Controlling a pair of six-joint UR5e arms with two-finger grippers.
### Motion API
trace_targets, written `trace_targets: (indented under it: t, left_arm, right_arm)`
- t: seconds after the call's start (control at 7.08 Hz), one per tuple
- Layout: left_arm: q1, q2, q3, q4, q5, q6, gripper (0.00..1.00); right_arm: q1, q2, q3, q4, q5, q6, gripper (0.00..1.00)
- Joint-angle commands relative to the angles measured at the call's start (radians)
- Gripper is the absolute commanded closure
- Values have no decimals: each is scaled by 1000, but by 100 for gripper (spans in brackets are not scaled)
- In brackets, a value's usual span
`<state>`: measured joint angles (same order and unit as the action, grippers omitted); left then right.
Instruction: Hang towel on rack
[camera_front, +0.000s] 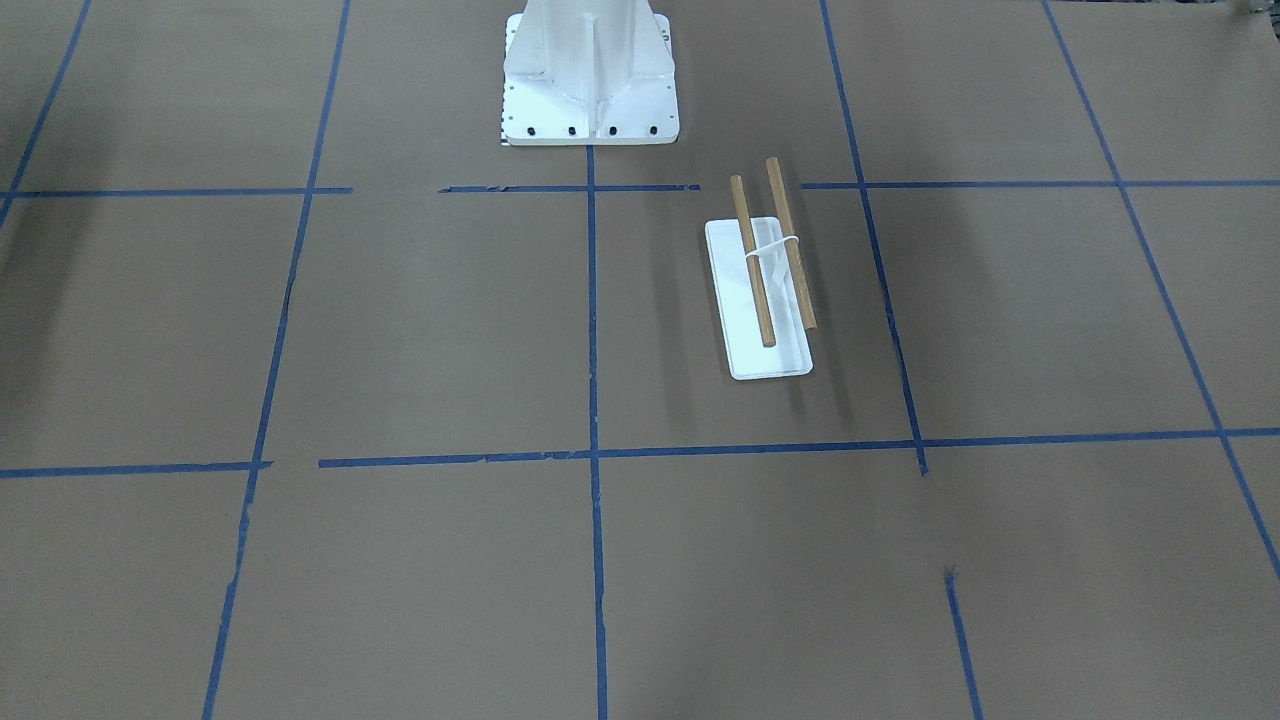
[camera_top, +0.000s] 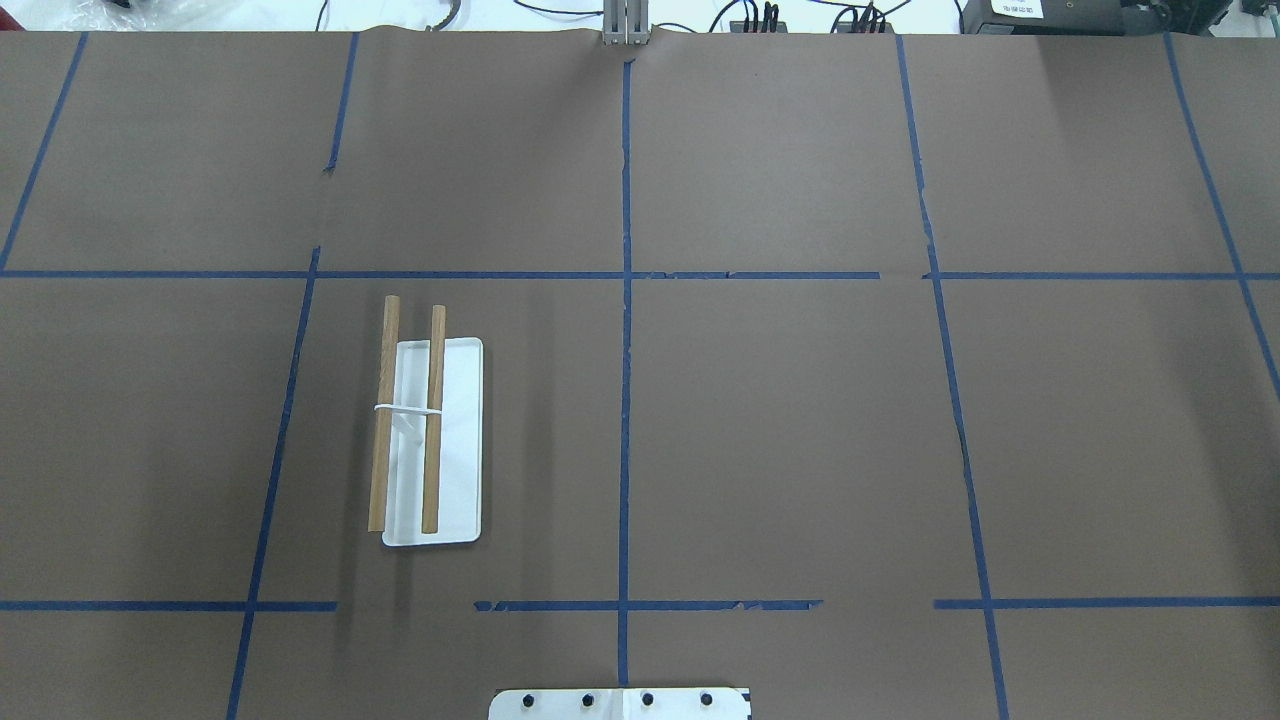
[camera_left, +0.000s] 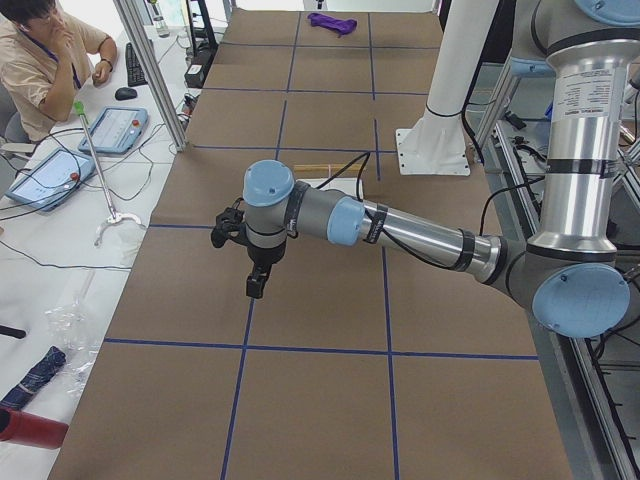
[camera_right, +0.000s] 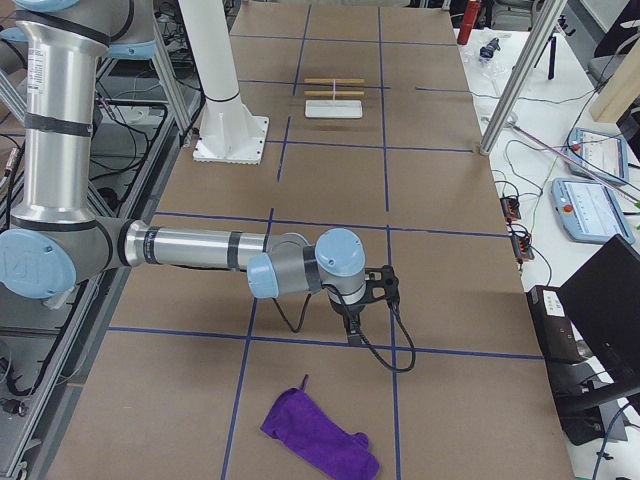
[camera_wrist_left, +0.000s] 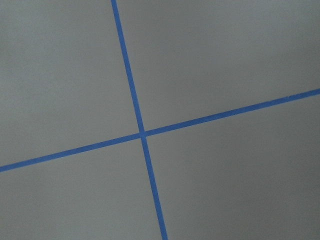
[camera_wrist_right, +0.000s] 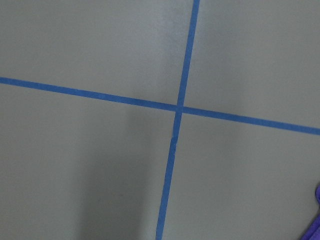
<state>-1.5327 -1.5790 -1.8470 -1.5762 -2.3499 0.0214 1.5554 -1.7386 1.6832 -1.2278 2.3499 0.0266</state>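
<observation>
The rack (camera_front: 775, 355) has a flat white base and two parallel wooden dowels (camera_front: 754, 265), and stands empty on the brown table. It shows left of centre in the overhead view (camera_top: 460, 450) and far back in the exterior right view (camera_right: 333, 108). The purple towel (camera_right: 320, 436) lies crumpled at the table's right end, far from the rack; its edge shows in the right wrist view (camera_wrist_right: 316, 220). My right gripper (camera_right: 352, 330) hangs above the table a little short of the towel. My left gripper (camera_left: 258, 286) hangs above the table's left end. I cannot tell whether either is open or shut.
The large white bolted pedestal (camera_front: 590, 90) stands at the table's robot side, close to the rack. Blue tape lines (camera_top: 626, 300) grid the table. Beyond the far edge an operator (camera_left: 40, 50) sits by tablets (camera_left: 115, 128) and metal posts (camera_left: 150, 70).
</observation>
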Motion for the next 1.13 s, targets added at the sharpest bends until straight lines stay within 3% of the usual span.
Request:
trace_targets:
  t: [0.0,0.28,0.42,0.71,0.99]
  left_arm:
    - [-3,-13,24,-235,-17,-11,0]
    - [2,-6,78,-439,-15,-14,0]
    - [0,-4,77,-476,-15,-11,0]
    - [0,2,91,-510,-15,-3,0]
    - [-1,2,86,-512,-15,-3,0]
  right_arm:
    - [0,-80,-43,209,0,-28,1]
    - [0,-119,-152,304,-10,-135,1]
    - [0,-119,-257,361,-15,-198,1]
    - [0,-128,-475,581,-20,-191,0]
    - [2,-206,-494,698,-87,-194,1]
